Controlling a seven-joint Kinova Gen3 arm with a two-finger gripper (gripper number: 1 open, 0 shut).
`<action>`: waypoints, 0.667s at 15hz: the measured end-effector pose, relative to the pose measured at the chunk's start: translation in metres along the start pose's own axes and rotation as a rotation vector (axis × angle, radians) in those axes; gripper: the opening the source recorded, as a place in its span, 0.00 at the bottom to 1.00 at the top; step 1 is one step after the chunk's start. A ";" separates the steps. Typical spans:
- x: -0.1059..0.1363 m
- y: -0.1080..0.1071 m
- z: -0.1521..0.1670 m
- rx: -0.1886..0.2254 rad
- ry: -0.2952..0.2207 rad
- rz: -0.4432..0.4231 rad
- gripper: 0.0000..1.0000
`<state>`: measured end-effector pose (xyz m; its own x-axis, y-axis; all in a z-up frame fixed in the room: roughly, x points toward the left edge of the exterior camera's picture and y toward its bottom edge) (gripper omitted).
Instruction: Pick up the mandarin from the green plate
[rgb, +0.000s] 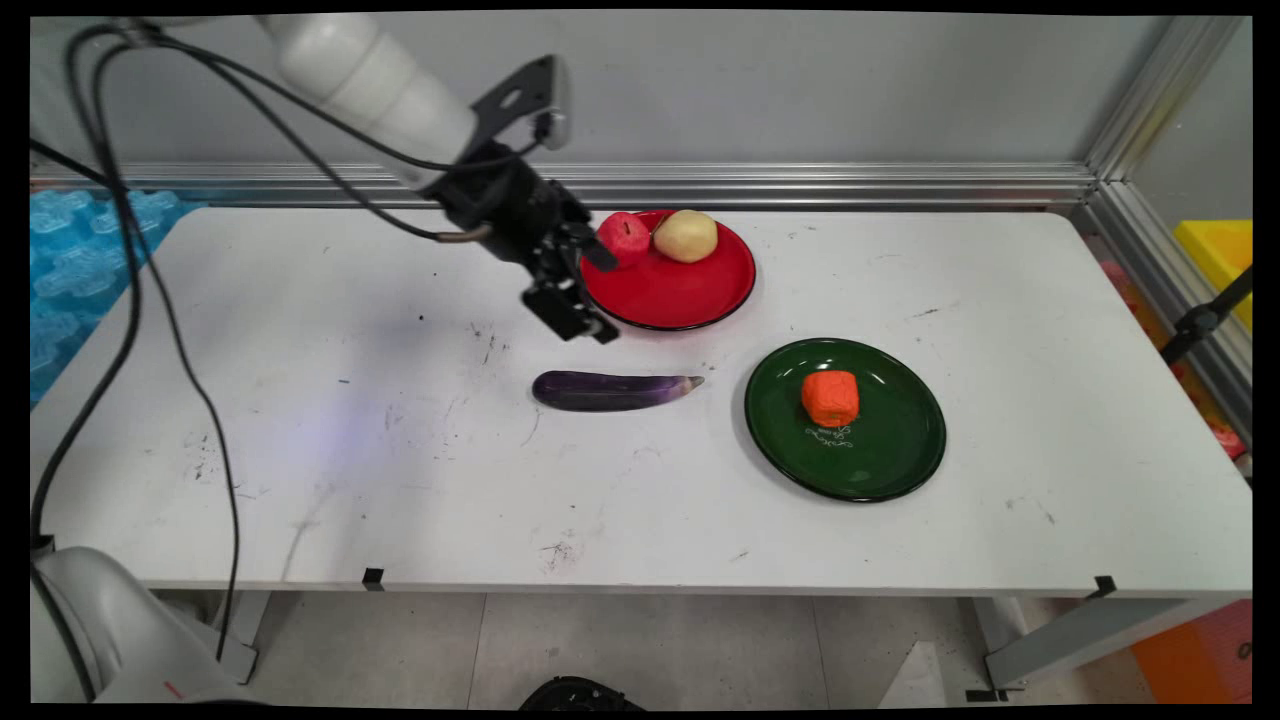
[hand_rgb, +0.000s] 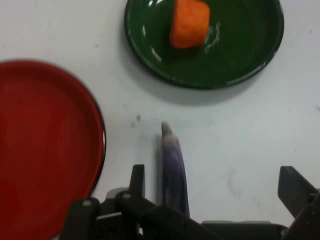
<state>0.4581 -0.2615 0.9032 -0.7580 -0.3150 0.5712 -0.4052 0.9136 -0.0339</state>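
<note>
- The gripper (rgb: 590, 295) hangs high above the table (rgb: 300, 450), with the red plate (rgb: 680, 290) off to one side.
- Its jaws are spread wide apart and hold nothing.
- In the hand view the gripper (hand_rgb: 215, 192) has one finger (hand_rgb: 137, 182) near the red plate (hand_rgb: 45, 150) and the other far off to the side.
- The eggplant (rgb: 612, 390) lies flat on the table near its middle, toward the near edge from the gripper. It is the closest loose thing to the gripper.
- In the hand view the eggplant (hand_rgb: 174, 170) lies between the two fingers, nearer the one by the red plate, with its pale tip pointing away from the hand.
- The red plate sits by the far edge of the table. A red apple (rgb: 625, 238) and a potato (rgb: 686, 236) sit on its far side, touching each other.
- The green plate (rgb: 880, 470) sits right of the eggplant, apart from it. An orange block (rgb: 830, 398) rests on it.
- The hand view shows the green plate (hand_rgb: 240, 60) and the orange block (hand_rgb: 189, 22) too.
</note>
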 end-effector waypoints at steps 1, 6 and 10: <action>0.007 -0.001 0.008 -0.002 0.007 0.013 1.00; 0.039 -0.002 0.053 -0.018 0.031 0.090 1.00; 0.059 -0.003 0.090 -0.020 0.036 0.141 1.00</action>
<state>0.3685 -0.3061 0.8638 -0.7874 -0.1743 0.5913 -0.2856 0.9532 -0.0994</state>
